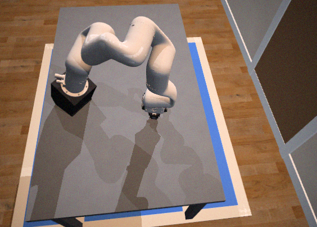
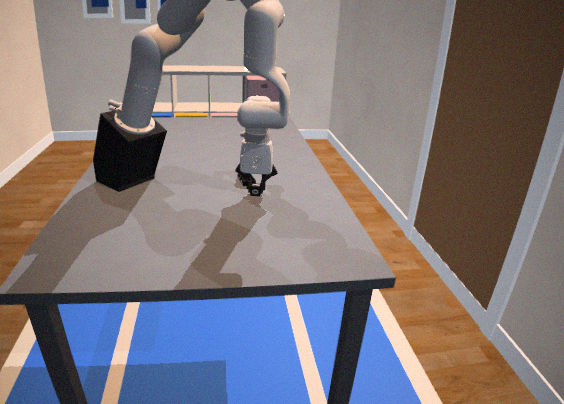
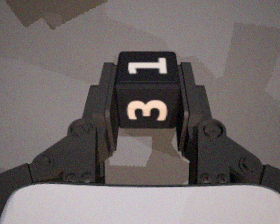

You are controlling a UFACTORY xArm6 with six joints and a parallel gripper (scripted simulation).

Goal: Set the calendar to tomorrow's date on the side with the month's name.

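My gripper [image 3: 148, 106] is shut on a black calendar cube [image 3: 148, 94]. In the wrist view the cube shows a white 3 on the face towards the camera and a white 1 on the face beyond it, both lying sideways. In the top and exterior views the gripper [image 1: 153, 115] [image 2: 255, 189] points straight down and holds the cube just above the grey table, right of the table's middle; the cube itself is tiny there [image 2: 255, 191]. No tray, month name or second cube shows in any view.
A wall with a brown panel [image 2: 480, 130] stands to the right of the table.
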